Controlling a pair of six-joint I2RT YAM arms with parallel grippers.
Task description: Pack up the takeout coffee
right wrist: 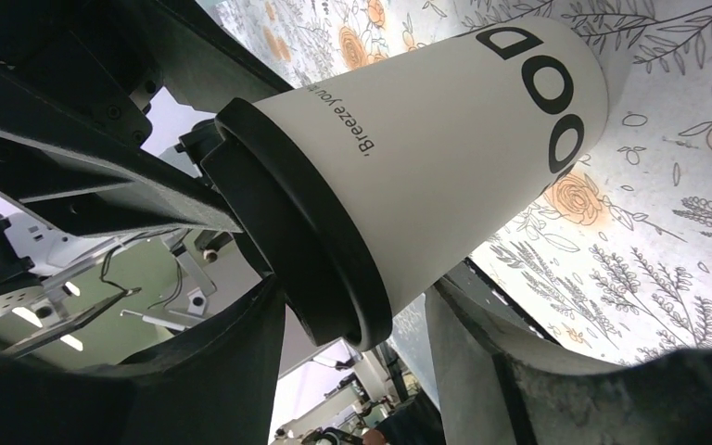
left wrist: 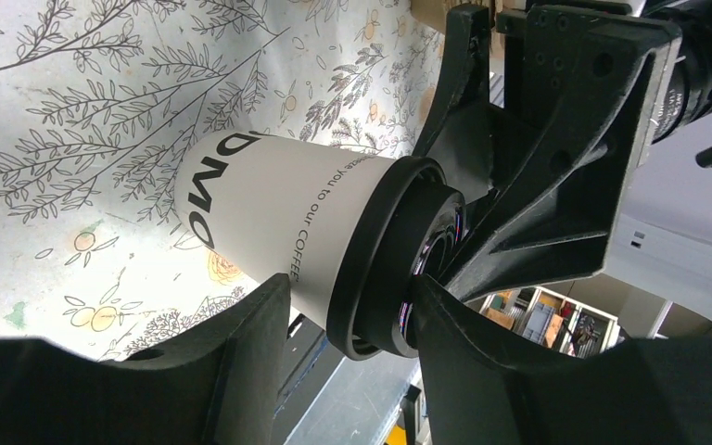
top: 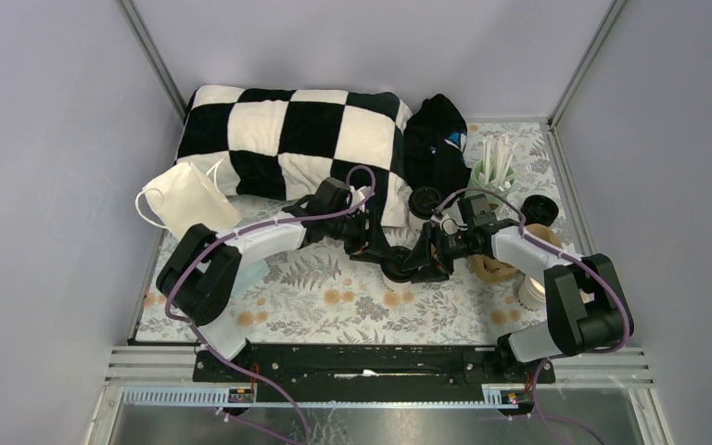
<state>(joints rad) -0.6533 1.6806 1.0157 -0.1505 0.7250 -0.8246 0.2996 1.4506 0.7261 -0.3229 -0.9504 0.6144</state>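
Standing upright near the middle of the flowered cloth (top: 334, 297), a white coffee cup (left wrist: 278, 209) with a black lid (left wrist: 380, 260) sits just where the two arms meet. It carries black lettering on its wall.

The left gripper (left wrist: 348, 287) has one finger on each side of the cup, one at the paper wall and the other against the lid. The jaws are about half closed. The fingers look to be touching it, but I cannot tell whether they squeeze it.

The right gripper (right wrist: 352, 292) comes in from the other side and straddles the same cup, with one finger at the edge of the lid and the other along the wall. Its jaws also stand at a middling width, and I cannot tell whether the grip is firm. In each wrist view the other gripper's black fingers crowd in at the lid end.

To the right lies a brown cup carrier (top: 499, 267). A second cup (top: 538, 208) with a black lid is at its far end, in it or just beside it, I cannot tell. A green cup of white sticks (top: 491, 171) stands behind. A checkered pillow (top: 287, 139), a black cloth bundle (top: 436, 139) and a white bag with handles lie along the back and left.
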